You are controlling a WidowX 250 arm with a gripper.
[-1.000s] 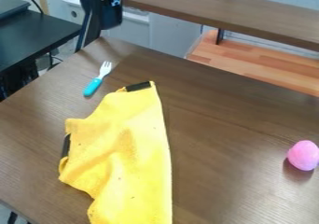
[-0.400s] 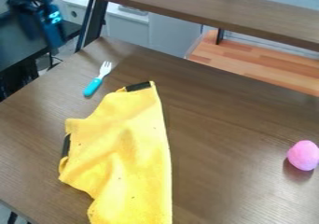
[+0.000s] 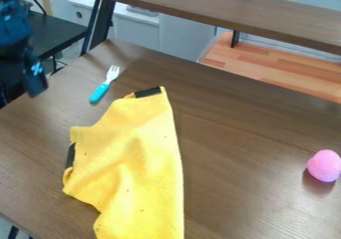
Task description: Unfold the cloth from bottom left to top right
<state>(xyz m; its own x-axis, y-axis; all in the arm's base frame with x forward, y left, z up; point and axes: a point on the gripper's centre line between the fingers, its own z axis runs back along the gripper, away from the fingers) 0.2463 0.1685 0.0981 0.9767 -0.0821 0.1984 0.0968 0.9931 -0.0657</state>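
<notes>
A: Start at the near side. Where is the cloth?

B: The cloth (image 3: 143, 171) lies left of centre on the table (image 3: 246, 193), rumpled, running out at the view's near edge. Its right edge is fairly straight; its left is uneven, with a dark strip (image 3: 71, 155) along it.

A: Recommended pick?

B: The near left part, judged to be the folded flap. Come down beside its edge, low and level, and take the upper layer alone. A deep bite would likely drag the whole cloth.

A: And the carry?

B: Lift a little, confirm the layers part, then sweep slowly toward far right, low enough to lay the flap flat. Release only once it is down.

A: Obstructions?

B: The ball (image 3: 324, 166), well apart at right; stop short of it. Farther off, the fork (image 3: 104, 84) lies just beyond the cloth's far left; approach clear of it.

A: Gripper?

B: The gripper (image 3: 36, 85) is at far left, apart from the cloth. Jaw state: cannot be determined.
</notes>
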